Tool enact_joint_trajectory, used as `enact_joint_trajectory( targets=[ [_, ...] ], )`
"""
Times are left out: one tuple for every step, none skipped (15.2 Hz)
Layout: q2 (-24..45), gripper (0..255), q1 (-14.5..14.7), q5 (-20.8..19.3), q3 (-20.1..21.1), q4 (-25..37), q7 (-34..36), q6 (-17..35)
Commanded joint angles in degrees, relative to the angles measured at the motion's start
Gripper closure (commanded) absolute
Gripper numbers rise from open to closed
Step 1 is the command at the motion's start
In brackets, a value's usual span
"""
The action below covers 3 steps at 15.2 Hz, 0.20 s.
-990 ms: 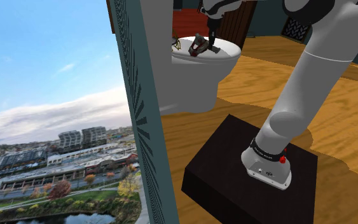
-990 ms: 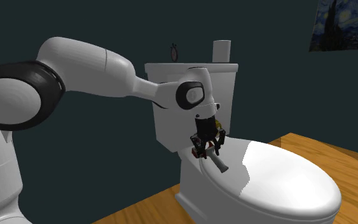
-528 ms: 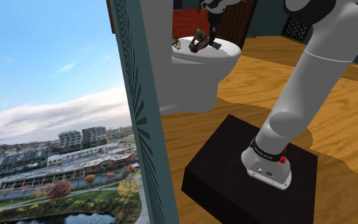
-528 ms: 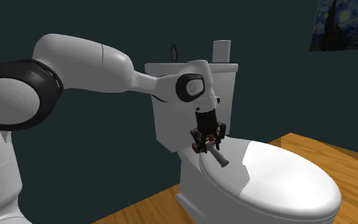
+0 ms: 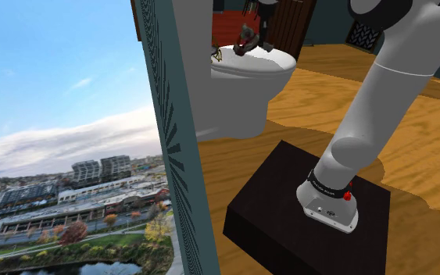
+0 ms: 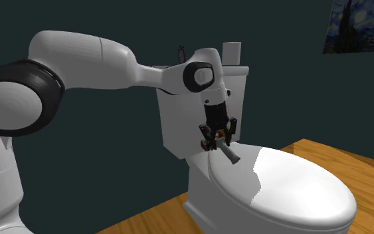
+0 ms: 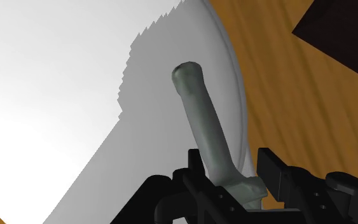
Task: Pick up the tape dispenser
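**Status: grasp made, lift in progress.**

1. Tool state. The all-black two-finger tool [image 6: 216,141] is clenched on the tape dispenser [image 6: 230,154], a long grey-green body with dark red parts near the gripped end. In the wrist view, both fingers of the tool [image 7: 231,167] clasp the base of the tape dispenser [image 7: 203,127]. Its long grey-green part extends away from the fingers.

2. Position of the task item. The tape dispenser hangs from the tool over the rear of the closed white lid [image 6: 298,189] of the white toilet [image 5: 249,86], just in front of the white tank [image 6: 179,126]. In the shoulder view, the tool [image 5: 249,35] and the tape dispenser [image 5: 244,39] sit above the lid's rim and appear to be clear of it. In the second exterior view, the free end points down toward the lid; contact there cannot be ruled out.

3. Completed, as judged: approach, closure and the start of the raise.

4. Remaining, as judged: raise the tape dispenser well clear of the lid and confirm that it does not slip. The grasp sits at one end, so the long body may pivot between the fingers.

5. Surroundings. The white arm [image 5: 382,101] reaches from the black box stand [image 5: 288,219] on the wooden floor [image 7: 279,95].
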Motion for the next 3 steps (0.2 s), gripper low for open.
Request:
enact_joint_trajectory(
  targets=[
    [0.1, 255, -0.1, 0.1, -0.1, 1.7, -0.3, -1.6],
    [0.1, 255, -0.1, 0.1, -0.1, 1.8, -0.3, -1.7],
    [0.1, 255, -0.1, 0.1, -0.1, 1.8, -0.3, -1.7]
  ],
)
